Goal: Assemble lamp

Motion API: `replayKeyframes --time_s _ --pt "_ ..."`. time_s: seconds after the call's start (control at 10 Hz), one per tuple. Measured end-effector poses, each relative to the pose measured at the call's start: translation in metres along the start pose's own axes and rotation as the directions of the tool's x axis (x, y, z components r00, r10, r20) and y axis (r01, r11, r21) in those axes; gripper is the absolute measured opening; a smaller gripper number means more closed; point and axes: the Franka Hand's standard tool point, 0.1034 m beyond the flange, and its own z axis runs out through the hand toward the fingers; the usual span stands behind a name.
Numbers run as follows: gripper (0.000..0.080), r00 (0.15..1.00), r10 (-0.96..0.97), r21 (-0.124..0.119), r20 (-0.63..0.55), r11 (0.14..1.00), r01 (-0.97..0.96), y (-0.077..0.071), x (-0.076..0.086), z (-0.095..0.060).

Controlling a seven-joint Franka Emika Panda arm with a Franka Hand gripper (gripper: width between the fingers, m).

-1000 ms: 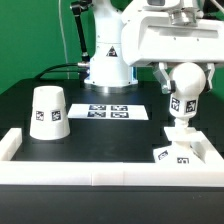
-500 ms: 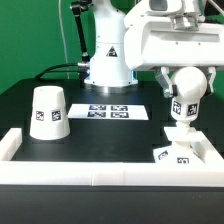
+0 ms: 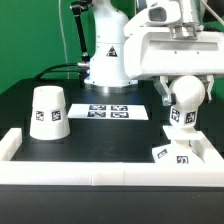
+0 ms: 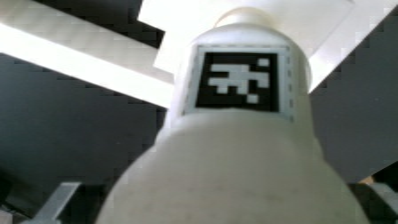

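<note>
only the exterior view takes in the whole bench (image 3: 100, 140): the hand (image 3: 184, 88) is closed about the round head of the bulb (image 3: 181, 110), a finger on either side, holding it upright, narrow end down, just over the flat base (image 3: 178, 154) at the exterior view's right; whether bulb and base touch i cannot tell; the shade (image 3: 47, 110) stands narrow end up at the exterior view's left, well apart, the marker board (image 3: 110, 111) between them; a white rail (image 3: 90, 172) edges the bench; the wrist view shows the bulb (image 4: 231, 150) close up, its square marker (image 4: 237, 80) facing the camera
</note>
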Motion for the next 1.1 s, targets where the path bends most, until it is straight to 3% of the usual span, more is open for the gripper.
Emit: replayKeyframes --time_s 0.2,0.4,0.7,0.9,1.1 --pt "0.0576 1.0 0.0 -0.02 -0.024 1.0 0.0 0.0009 -0.0047 0.0028" --pt "0.0576 0.997 -0.006 -0.056 -0.075 0.998 0.002 0.0013 -0.0084 0.0014" --pt "0.0576 0.997 -0.006 -0.06 -0.081 0.998 0.001 0.0017 -0.0087 0.001" --pt "0.0686 0.997 -0.006 -0.06 -0.081 0.998 0.001 0.0018 -0.0087 0.001" --pt "0.0697 0.996 -0.008 -0.06 -0.084 0.998 0.003 0.002 -0.005 -0.0041"
